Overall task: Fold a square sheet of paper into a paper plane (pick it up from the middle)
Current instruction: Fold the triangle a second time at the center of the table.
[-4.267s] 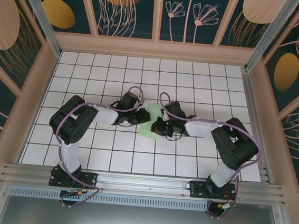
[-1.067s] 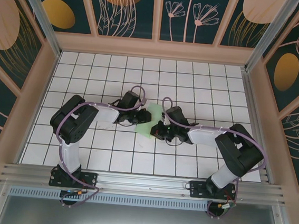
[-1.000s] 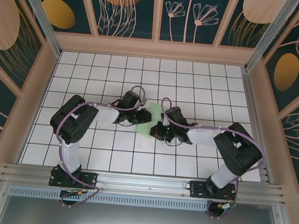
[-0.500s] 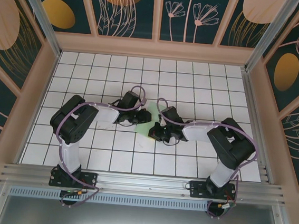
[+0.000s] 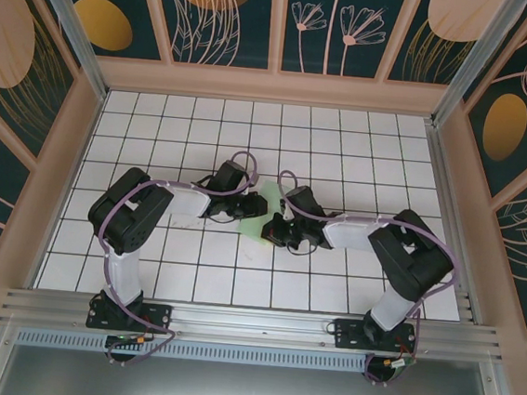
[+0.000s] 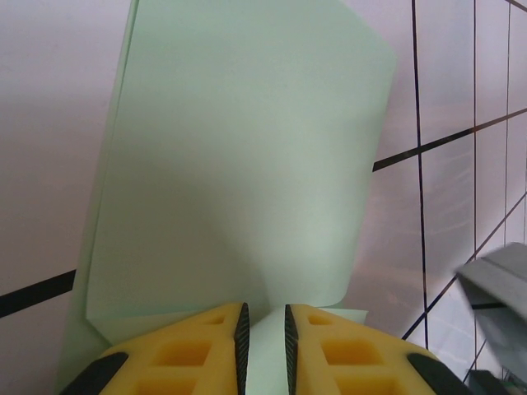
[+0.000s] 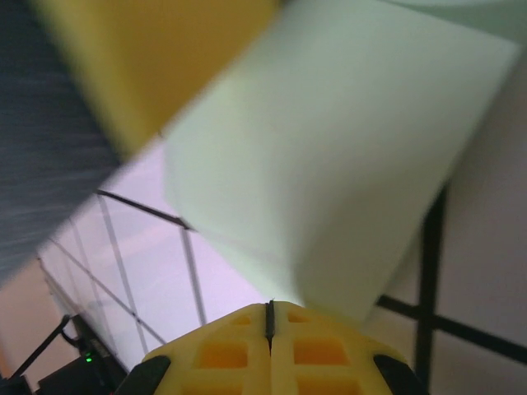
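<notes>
The square sheet of paper is pale mint green and lies partly folded at the table's middle, between my two grippers. In the left wrist view one flap of the paper stands up and curls, while a lower layer lies flat under the fingers. My left gripper rests on that lower layer, its jaws a narrow gap apart. My right gripper is shut, the tips right against the raised flap. No finished paper plane is in view.
The white grid table has free tiles on all sides of the arms. Wooden side walls and the metal rail at the near edge bound the space. The left gripper's yellow finger looms close to the right wrist camera.
My right gripper has hardly moved, and the strip of green paper seen from above is about as wide as before. The left arm has stayed put.
</notes>
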{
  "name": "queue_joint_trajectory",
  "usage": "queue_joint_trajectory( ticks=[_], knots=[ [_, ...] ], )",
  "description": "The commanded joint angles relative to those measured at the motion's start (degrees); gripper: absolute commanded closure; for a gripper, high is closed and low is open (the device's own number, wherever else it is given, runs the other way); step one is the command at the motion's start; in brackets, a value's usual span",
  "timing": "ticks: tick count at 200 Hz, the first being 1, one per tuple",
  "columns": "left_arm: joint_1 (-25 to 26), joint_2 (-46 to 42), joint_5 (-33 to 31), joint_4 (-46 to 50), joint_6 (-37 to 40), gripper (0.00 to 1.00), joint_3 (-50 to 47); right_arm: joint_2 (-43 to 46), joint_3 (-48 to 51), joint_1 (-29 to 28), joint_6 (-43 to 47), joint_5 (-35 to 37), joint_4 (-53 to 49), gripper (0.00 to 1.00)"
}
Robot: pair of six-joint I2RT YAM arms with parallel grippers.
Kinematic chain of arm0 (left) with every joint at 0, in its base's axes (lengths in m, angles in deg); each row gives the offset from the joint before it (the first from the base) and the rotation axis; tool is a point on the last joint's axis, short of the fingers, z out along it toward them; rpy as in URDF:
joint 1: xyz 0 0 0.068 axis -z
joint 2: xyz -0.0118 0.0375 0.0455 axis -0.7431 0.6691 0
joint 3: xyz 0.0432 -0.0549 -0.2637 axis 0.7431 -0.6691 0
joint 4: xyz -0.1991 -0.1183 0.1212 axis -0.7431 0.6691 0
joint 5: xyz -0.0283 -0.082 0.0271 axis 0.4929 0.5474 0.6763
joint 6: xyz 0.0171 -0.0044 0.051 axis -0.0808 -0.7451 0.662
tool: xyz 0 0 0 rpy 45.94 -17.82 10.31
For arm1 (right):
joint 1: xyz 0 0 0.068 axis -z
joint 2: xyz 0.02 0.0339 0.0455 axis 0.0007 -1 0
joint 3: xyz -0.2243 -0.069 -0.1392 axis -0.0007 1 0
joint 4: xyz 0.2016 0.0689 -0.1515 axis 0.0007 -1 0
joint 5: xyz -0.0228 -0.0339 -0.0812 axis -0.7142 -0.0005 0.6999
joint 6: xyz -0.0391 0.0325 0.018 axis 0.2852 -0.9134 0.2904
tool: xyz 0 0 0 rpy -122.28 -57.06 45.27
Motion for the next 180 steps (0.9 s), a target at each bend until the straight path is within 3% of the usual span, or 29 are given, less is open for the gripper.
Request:
queue_joint_trajectory(
  ticks=[1, 75, 135, 180],
  knots=[
    [0.2, -0.7, -1.4, 3.3, 1.6, 0.77, 0.2, -2.5, 0.3, -0.5, -0.4, 0.6, -2.3, 0.95],
    [0.2, -0.6, -2.6, 4.8, 2.3, 0.79, 0.9, 3.9, -0.2, -0.9, 0.6, -0.2, -1.2, 0.94],
    [0.2, -0.6, -2.5, 4.8, 2.4, 0.79, 1.1, -2.6, 0.5, -2.3, 0.1, -0.7, -0.7, 0.95],
    [0.2, -1.2, -1.9, 4.8, 1.9, 0.77, 1.3, -2.8, 1.9, -2.7, 1.9, 3.1, -6.5, 0.95]
  ],
)
